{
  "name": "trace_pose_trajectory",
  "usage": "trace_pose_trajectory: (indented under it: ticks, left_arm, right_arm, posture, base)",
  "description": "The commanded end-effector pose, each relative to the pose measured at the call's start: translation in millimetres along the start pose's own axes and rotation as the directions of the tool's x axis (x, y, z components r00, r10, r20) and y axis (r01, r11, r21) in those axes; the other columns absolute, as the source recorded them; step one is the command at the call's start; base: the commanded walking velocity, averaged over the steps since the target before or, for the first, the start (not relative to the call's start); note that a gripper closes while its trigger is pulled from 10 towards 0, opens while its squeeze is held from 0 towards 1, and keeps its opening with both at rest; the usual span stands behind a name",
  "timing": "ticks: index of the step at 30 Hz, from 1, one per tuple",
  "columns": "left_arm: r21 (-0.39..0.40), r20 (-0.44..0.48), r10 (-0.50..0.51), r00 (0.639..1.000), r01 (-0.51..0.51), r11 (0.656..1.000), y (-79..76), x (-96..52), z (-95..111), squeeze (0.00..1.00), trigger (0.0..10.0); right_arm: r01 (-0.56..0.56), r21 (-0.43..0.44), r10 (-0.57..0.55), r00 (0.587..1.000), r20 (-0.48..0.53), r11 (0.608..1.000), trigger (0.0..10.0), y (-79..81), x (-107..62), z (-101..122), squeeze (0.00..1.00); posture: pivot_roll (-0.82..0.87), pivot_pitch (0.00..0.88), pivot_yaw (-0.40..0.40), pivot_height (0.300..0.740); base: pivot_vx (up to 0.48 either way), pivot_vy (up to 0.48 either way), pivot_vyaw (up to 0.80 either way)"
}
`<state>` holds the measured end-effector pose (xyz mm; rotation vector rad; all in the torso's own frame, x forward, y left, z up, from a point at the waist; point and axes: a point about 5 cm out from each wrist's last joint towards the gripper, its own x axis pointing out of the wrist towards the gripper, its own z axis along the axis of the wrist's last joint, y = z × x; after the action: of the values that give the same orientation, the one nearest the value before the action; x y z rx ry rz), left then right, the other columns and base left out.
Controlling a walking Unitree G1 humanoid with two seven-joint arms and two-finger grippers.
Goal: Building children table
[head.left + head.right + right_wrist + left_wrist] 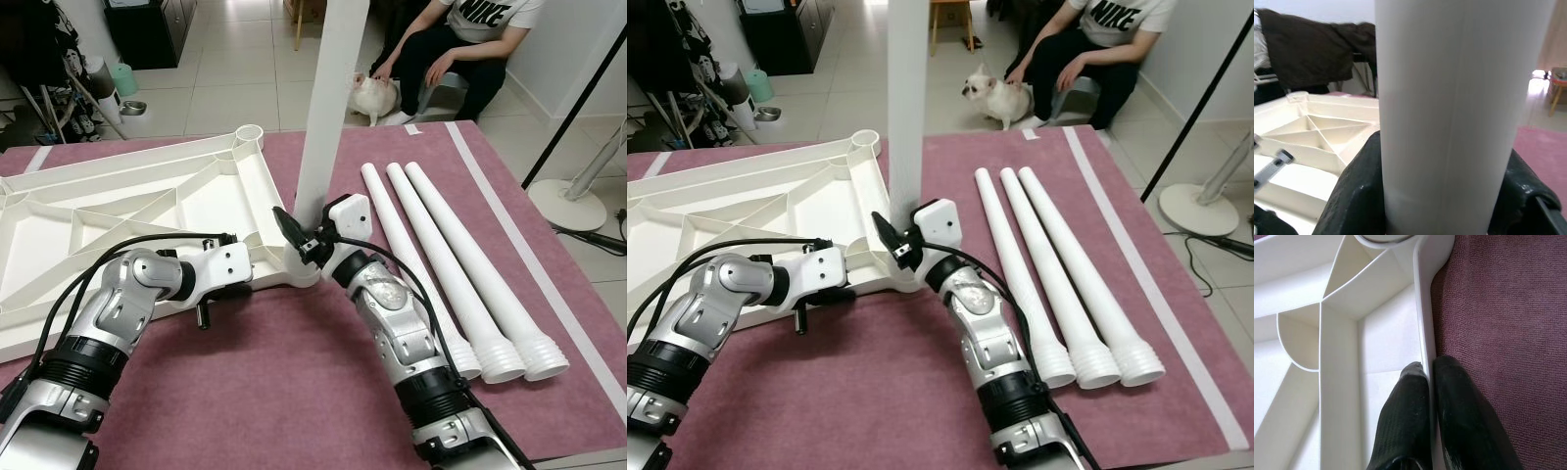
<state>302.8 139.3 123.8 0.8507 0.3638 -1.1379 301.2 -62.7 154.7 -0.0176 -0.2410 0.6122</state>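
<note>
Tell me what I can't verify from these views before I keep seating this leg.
- Corner socket under the upright leg: hidden in the eye views by the right gripper and wrist, so seating depth is unknown.
- Leg's top: cut off by the upper edge of both eye views.
- Far left of the upturned tabletop: cut off by the eye views' left edge.
- Left gripper pinches the tabletop's rim; the left wrist view shows only part of the socket's rim.

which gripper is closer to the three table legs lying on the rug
Right. The right gripper grips the upright leg just beside the three loose legs; the left gripper pinches the tabletop rim, farther off.
</note>
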Motion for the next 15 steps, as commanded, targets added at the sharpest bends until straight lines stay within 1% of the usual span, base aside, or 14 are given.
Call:
trace_pose_trajectory:
  ticks: [1,4,6,9,10,11,15]
  left_arm:
    - [0.009,-0.014,0.128,0.992,-0.128,0.992,1.2,5.8,-2,0.0,10.0]
    - [0.009,-0.015,0.128,0.992,-0.128,0.992,1.1,5.9,-3,0.0,10.0]
    - [0.008,-0.018,0.129,0.992,-0.128,0.992,1.1,5.5,-4,0.0,10.0]
    - [0.007,-0.019,0.129,0.991,-0.129,0.992,1.2,5.4,-4,0.0,10.0]
    - [0.008,-0.02,0.129,0.991,-0.129,0.992,1.2,5.1,-4,0.0,10.0]
    - [0.008,-0.02,0.129,0.991,-0.129,0.992,1.2,5.1,-4,0.0,10.0]
    - [0.009,-0.02,0.128,0.992,-0.128,0.992,1.2,5.5,-4,0.0,10.0]
  right_arm:
    - [0.017,0.016,-0.016,0.996,-0.086,1.0,10.0,-1.6,-5.8,-17,0.0]
    - [0.02,0.014,-0.018,0.996,-0.089,1.0,10.0,-1.9,-6.1,-17,0.0]
    - [0.025,0.015,-0.023,0.993,-0.117,1.0,10.0,-5.5,-5.1,-20,0.0]
    - [0.027,0.015,-0.025,0.992,-0.125,1.0,10.0,-6.6,-4.9,-20,0.0]
    - [0.03,0.037,-0.024,0.987,-0.16,0.999,10.0,-9.6,-2.6,-23,0.0]
    - [0.03,0.037,-0.024,0.987,-0.16,0.999,10.0,-9.6,-2.6,-23,0.0]
    - [0.034,0.017,-0.03,0.981,-0.192,0.999,10.0,-13.7,5.9,-24,0.0]
  posture:
    - [0.07,0.0,0.08,0.74]
    - [0.07,0.0,0.08,0.74]
    - [0.07,0.0,0.081,0.74]
    - [0.07,0.0,0.081,0.74]
    - [0.07,0.0,0.084,0.74]
    - [0.07,0.0,0.084,0.74]
    - [0.07,0.0,0.088,0.74]
  base:
    - [0.0,0.0,0.0]
    - [0.0,0.0,0.0]
    - [0.0,0.0,0.0]
    - [0.0,0.0,0.0]
    - [0.0,0.0,0.0]
    - [0.0,0.0,0.0]
    - [0.0,0.0,0.0]
